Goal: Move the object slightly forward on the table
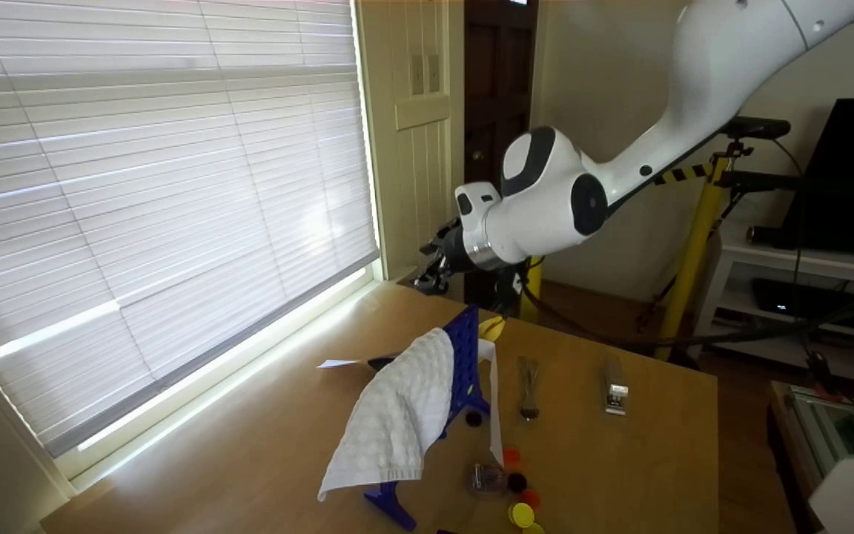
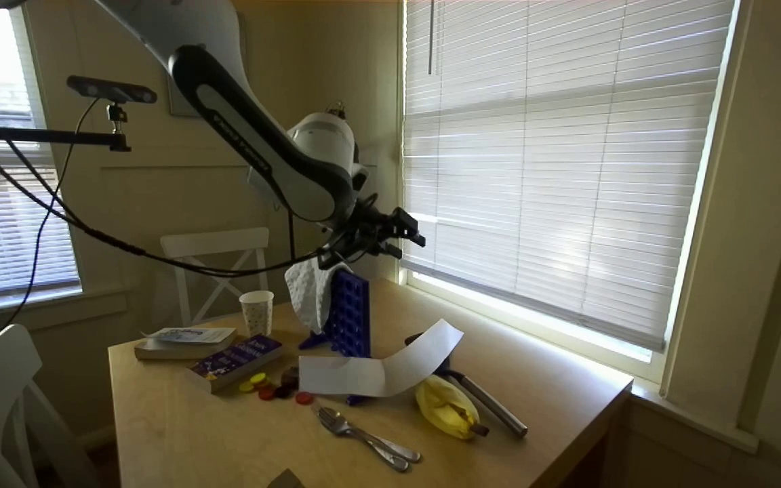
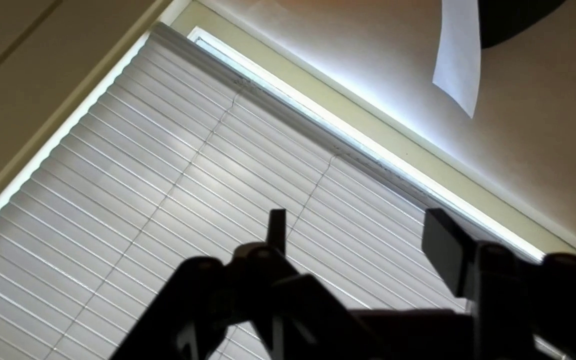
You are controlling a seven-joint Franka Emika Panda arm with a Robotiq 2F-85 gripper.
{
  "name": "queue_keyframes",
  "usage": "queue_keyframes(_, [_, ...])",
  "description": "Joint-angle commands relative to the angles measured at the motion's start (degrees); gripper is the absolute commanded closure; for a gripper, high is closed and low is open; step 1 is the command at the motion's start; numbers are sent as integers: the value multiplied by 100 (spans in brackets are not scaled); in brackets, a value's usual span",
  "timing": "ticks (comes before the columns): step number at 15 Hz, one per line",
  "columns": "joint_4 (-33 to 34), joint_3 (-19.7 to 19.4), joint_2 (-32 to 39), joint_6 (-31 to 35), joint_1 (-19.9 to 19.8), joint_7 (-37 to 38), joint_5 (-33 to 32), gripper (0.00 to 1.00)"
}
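Note:
The task's object is not named, and several things lie on the wooden table (image 1: 642,460). A blue rack (image 1: 464,363) with a white towel (image 1: 397,423) draped over it stands mid-table; both also show in an exterior view, the rack (image 2: 352,315) and the towel (image 2: 310,295). A curled white paper strip (image 2: 370,377) leans by the rack. A yellow banana-like item (image 2: 448,408) lies beside a metal-handled utensil (image 2: 492,404). My gripper (image 2: 409,245) is open and empty, raised above the table near the window. In the wrist view its fingers (image 3: 360,237) are apart with only blinds between them.
A fork and spoon (image 2: 367,439), a stapler (image 1: 614,389), several red, yellow and dark discs (image 1: 521,514), books (image 2: 236,360) and a paper cup (image 2: 257,313) are on the table. The window blinds (image 1: 175,185) run along one table side. A cable (image 2: 241,272) hangs from the arm.

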Motion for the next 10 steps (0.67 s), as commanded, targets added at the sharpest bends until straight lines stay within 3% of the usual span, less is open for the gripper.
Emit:
queue_keyframes(1, [-1111, -79, -892, 442, -366, -1435, 1588, 1])
queue_keyframes(2, [-1463, -606, -1106, 450, 60, -1748, 2029, 0])
queue_keyframes(4, [-2121, -648, -1456, 163, 11, -2600, 2901, 0])
queue_keyframes(6, [-2768, -370, -1833, -205, -255, -3286, 3711, 0])
queue_keyframes(10, [-3592, -262, -2164, -642, -284, -4516, 5449, 0])
